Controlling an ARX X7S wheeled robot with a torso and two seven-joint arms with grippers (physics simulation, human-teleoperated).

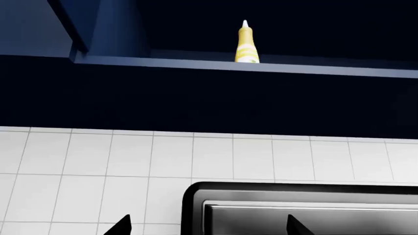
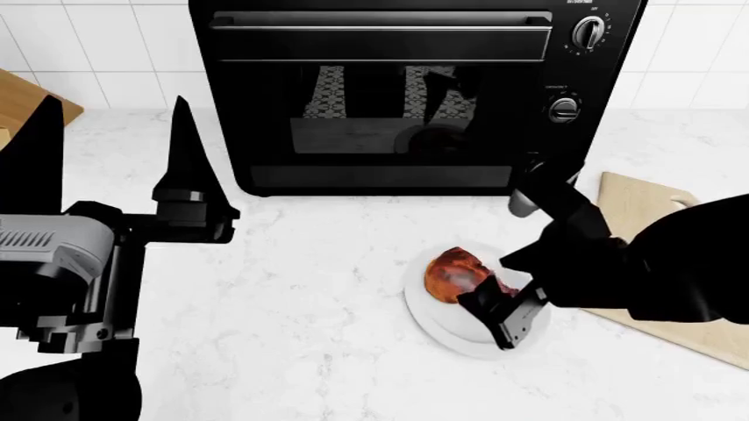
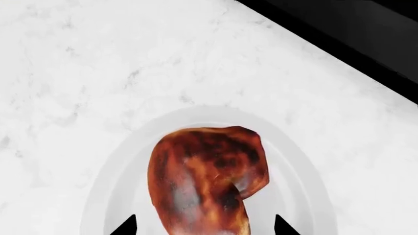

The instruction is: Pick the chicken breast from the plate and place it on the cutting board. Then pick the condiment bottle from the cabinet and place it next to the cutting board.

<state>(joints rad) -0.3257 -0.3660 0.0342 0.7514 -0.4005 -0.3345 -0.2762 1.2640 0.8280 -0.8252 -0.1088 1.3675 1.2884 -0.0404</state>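
The reddish-brown chicken breast [image 2: 459, 272] lies on the small white plate [image 2: 439, 326] on the marble counter, in front of the oven. My right gripper [image 2: 501, 309] hovers low over it, open, one fingertip on each side of the chicken breast [image 3: 205, 181] and not touching it, with the plate [image 3: 104, 196] beneath. The tan cutting board [image 2: 641, 207] lies to the right, partly hidden by my right arm. My left gripper [image 2: 117, 103] is open and empty, raised at the left. In the left wrist view the yellow condiment bottle [image 1: 247, 45] stands upright on a dark blue cabinet shelf [image 1: 196, 63], far from that gripper [image 1: 209, 226].
A black toaster oven [image 2: 398, 88] stands at the back of the counter against the white tiled wall [image 1: 130, 161]; its top [image 1: 307, 208] shows in the left wrist view. A wooden block corner [image 2: 30, 101] sits at the far left.
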